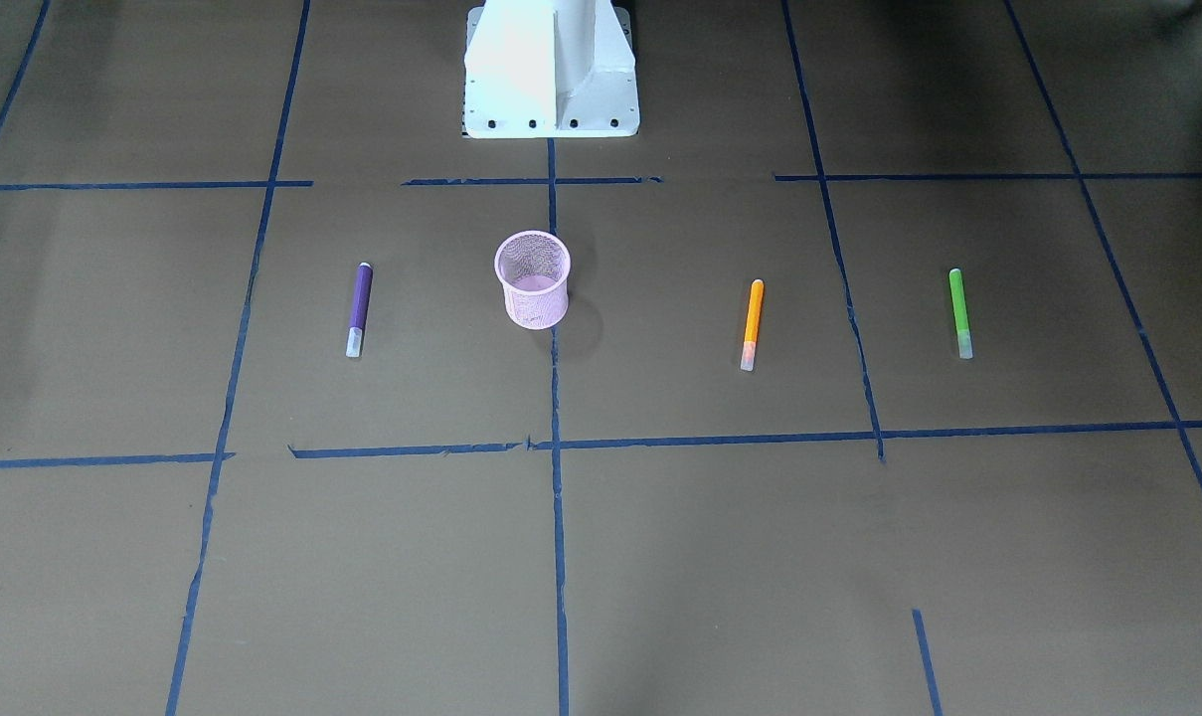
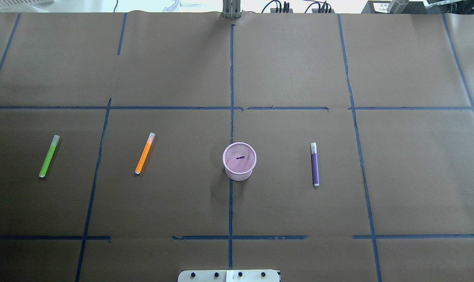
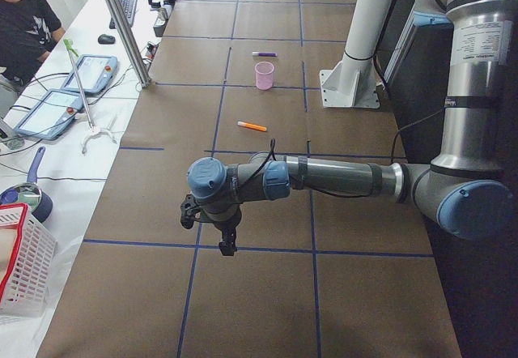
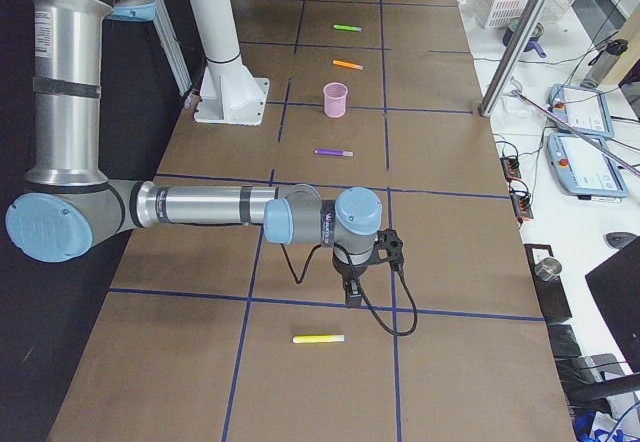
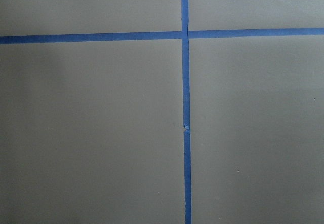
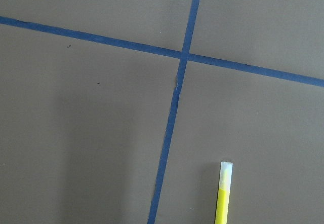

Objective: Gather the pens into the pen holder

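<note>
Pen holder (image 2: pixel 239 161), round pink wire mesh, yellow pen (image 6: pixel 223 193) escaped your overhead view, left gripper (image 3: pixel 227 247), right gripper (image 4: pixel 352 296), whether spread you couldn't tell.

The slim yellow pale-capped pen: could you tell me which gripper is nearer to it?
Right. The right gripper hangs near the yellow pen; the left gripper is at the opposite end of the table.
</note>
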